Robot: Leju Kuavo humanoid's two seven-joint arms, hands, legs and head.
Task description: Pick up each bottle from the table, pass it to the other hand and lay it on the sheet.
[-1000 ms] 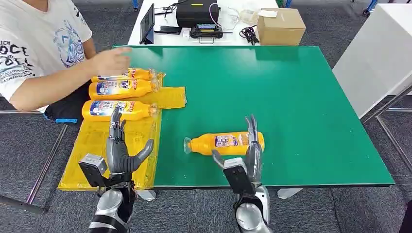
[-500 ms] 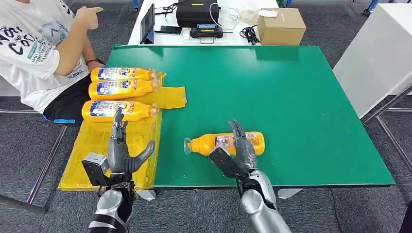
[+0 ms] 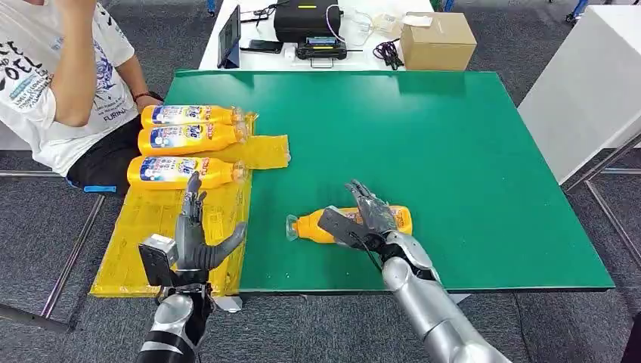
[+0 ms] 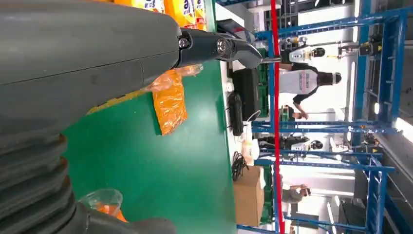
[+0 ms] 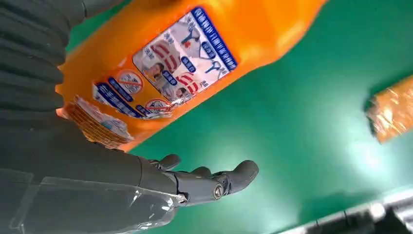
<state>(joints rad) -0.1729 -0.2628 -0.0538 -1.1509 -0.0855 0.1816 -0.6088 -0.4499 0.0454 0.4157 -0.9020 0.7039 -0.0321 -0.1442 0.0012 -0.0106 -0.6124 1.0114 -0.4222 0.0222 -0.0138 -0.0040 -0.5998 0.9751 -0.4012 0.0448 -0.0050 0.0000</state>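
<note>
An orange bottle point(image 3: 349, 224) lies on its side on the green table point(image 3: 453, 151), near its front edge, neck toward the yellow sheet point(image 3: 162, 227). The right hand point(image 3: 368, 218) reaches over the bottle's middle, fingers point(image 3: 378, 208) spread across the top of it and thumb point(image 5: 214, 183) apart from it, not clasping. The left hand point(image 3: 195, 238) hangs upright above the sheet's near part, fingers apart, holding nothing. Three more bottles point(image 3: 185, 138) lie on the sheet's far end
</note>
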